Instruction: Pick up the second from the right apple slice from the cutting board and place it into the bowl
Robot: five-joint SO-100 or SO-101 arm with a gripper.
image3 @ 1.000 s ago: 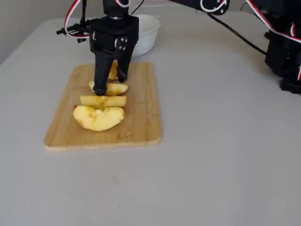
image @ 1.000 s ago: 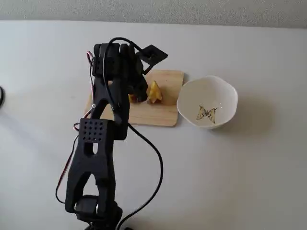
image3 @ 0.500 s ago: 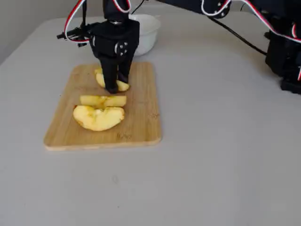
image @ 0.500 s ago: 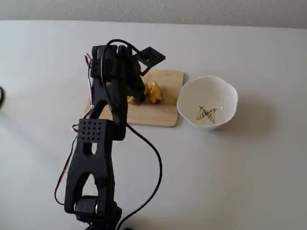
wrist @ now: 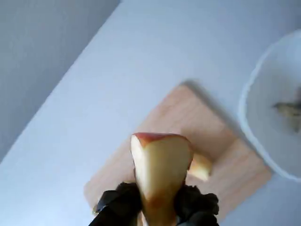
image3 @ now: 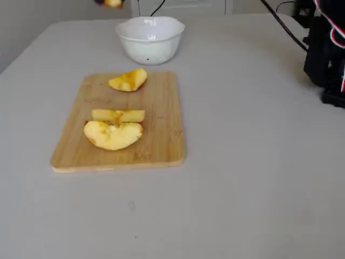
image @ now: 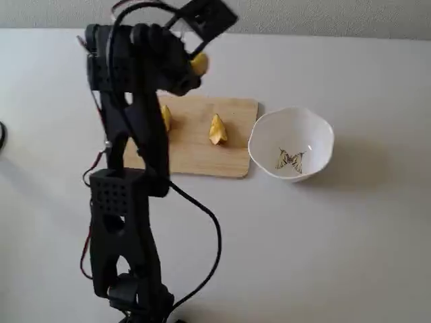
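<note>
My gripper (wrist: 157, 207) is shut on the apple slice (wrist: 161, 169), a yellow wedge with red skin at its top, held high above the cutting board (wrist: 188, 113). In a fixed view the gripper (image: 195, 64) carries the slice (image: 199, 63) over the board's (image: 195, 151) far edge, left of the white bowl (image: 296, 131) with its butterfly drawing. In another fixed view only a bit of the slice (image3: 112, 2) shows at the top edge, left of and above the bowl (image3: 150, 46); the board (image3: 161, 135) lies in front of the bowl.
Three other wedges stay on the board: a short one (image3: 128, 80) nearest the bowl, a slim one (image3: 118, 115) and a broad one (image3: 112, 135). The arm's black base (image3: 326, 54) with its cables stands at the right in one fixed view; in the other the arm column (image: 124, 202) hides the board's left part.
The gripper closed on the slice at the board, then rose with it up out of that fixed view. The short wedge near the bowl is now uncovered.
</note>
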